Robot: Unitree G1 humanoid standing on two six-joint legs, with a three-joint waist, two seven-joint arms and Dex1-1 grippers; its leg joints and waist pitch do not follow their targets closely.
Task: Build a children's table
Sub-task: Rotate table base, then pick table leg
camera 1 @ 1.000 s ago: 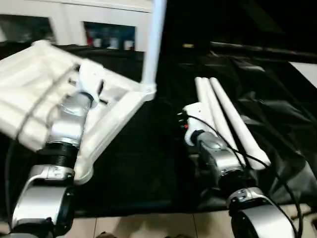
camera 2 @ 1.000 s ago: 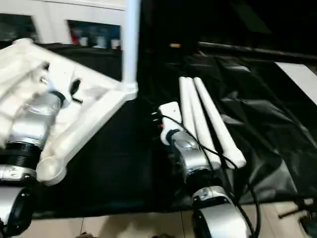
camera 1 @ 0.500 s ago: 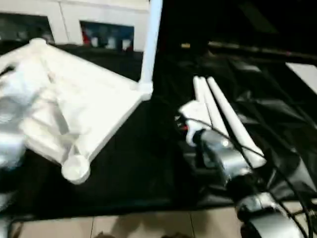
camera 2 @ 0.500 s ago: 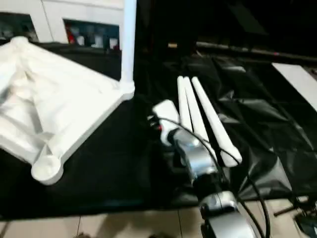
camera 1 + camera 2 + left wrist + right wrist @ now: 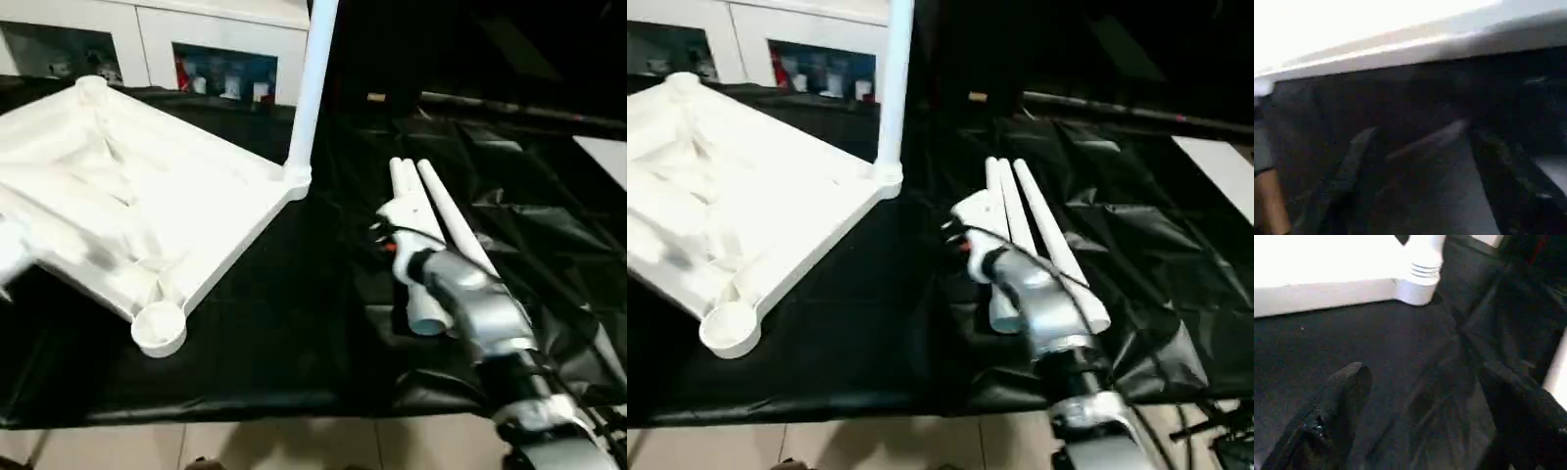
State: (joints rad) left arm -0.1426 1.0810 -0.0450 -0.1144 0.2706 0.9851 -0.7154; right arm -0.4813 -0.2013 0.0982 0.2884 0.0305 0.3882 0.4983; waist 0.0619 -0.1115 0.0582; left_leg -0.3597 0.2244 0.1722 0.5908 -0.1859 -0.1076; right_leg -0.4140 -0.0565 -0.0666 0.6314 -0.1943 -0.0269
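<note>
The right forearm (image 5: 480,308) is a rounded silver shell, with a black ribbed collar below it and a white block at the wrist marked by a small red spot. Thin black cables (image 5: 1058,279) loop along it. The right claw (image 5: 1420,406) has two black, matte, rounded fingers (image 5: 1342,396).

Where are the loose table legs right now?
In the left eye view the loose legs lie bundled on the black cloth, right of the upturned tabletop, partly under the right forearm.

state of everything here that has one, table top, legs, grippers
table top: upside down on the black cloth, ribbed underside up
fitted leg: upright in the far corner socket
near corner socket: empty
loose legs: three, lying side by side
right gripper: open, holding nothing
</note>
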